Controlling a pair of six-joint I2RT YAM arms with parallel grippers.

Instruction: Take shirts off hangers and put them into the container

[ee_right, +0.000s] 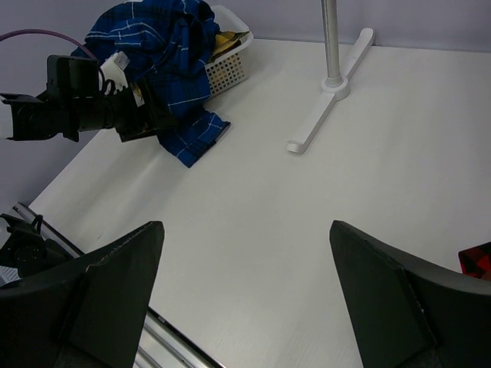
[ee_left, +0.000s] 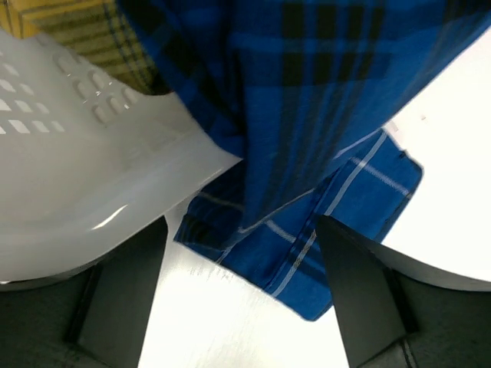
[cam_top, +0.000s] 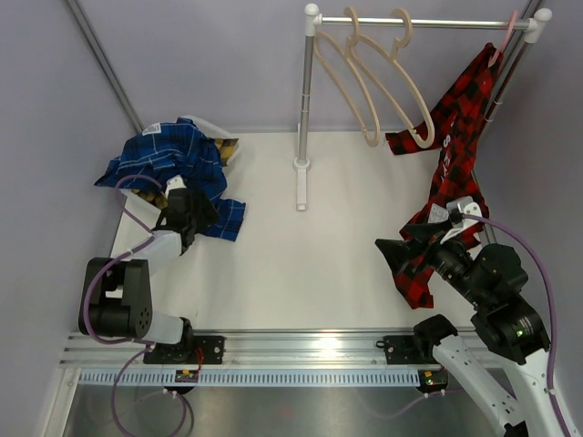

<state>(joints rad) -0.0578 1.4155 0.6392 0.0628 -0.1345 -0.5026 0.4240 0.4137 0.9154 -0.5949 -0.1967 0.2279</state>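
Three plaid shirts are in view. The blue shirt (cam_top: 178,159) (ee_left: 322,115) (ee_right: 165,46) lies heaped over the container (cam_top: 234,157) (ee_left: 92,176) (ee_right: 226,73) at the far left of the desk (cam_top: 310,264), spilling past its near rim onto the desk top. The yellow shirt (cam_top: 225,146) (ee_left: 84,34) (ee_right: 224,40) shows beneath it inside the container. The red shirt (cam_top: 460,118) hangs from the pink hanger (cam_top: 499,50) at the right end of the rack (cam_top: 305,91). Two beige hangers (cam_top: 364,86) hang bare on the rail. The left claw (cam_top: 199,217) (ee_left: 244,230) (ee_right: 163,115) sits at the container's near corner, jaws released and spread. The blue shirt's trailing hem lies between the fingers; whether they touch the cloth I cannot tell. The right claw (cam_top: 396,248) (ee_right: 245,230) hovers above the desk just beside the red shirt's lower part, jaws wide apart, grasping nothing.
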